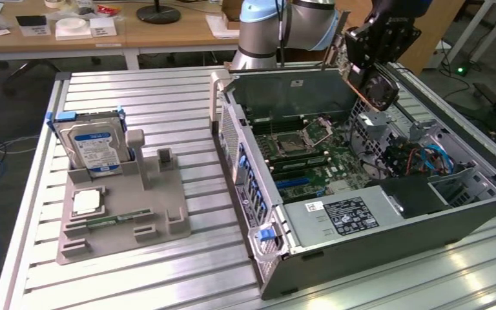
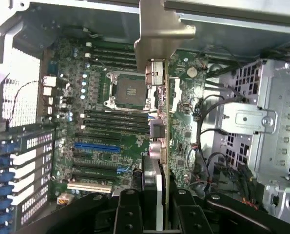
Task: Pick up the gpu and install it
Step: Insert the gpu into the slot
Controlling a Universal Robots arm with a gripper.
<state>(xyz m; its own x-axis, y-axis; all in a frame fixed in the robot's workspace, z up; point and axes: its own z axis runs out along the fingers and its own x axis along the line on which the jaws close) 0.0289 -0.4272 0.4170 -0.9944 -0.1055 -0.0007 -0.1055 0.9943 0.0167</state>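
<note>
Between the fingers: thin, flat, dark rectangular gpu (image 2: pixel 159 161) with a silver metal end bracket (image 2: pixel 160 34), seen edge-on from the wrist, bracket end farthest from the gripper.
Gripper: black two-fingered gripper (image 2: pixel 157 195) pinching the gpu across its thickness, one finger on each face.
Below the gripper: open grey metal computer case (image 1: pixel 386 248) with the green motherboard (image 2: pixel 181 122) on its floor. The card hangs above the board, apart from it and seated in no slot.
Beside the held card: long blue plastic expansion slot (image 2: pixel 97 146), lying on the board off to one side of the card's edge.
Weight: probably light to moderate. The round fan (image 1: pixel 379 87) on one face likely puts the mass off-centre.
Stiffness: a rigid board that shows no sag, though it would likely crack rather than flex.
Fragility: high, by my judgement, with small soldered parts, fan blades and a contact edge that should not be scraped.
Slip: the faces look smooth, so a narrow pinch could let the card pivot.
Where to hold: best across the flat faces near the end away from the bracket, as it is held now. That leaves the bracket and the slot edge free.
Well apart from the gripper: blue-labelled silver hard drive (image 1: pixel 97 145), upright in a grey plastic holder (image 1: pixel 166 213) outside the case.
</note>
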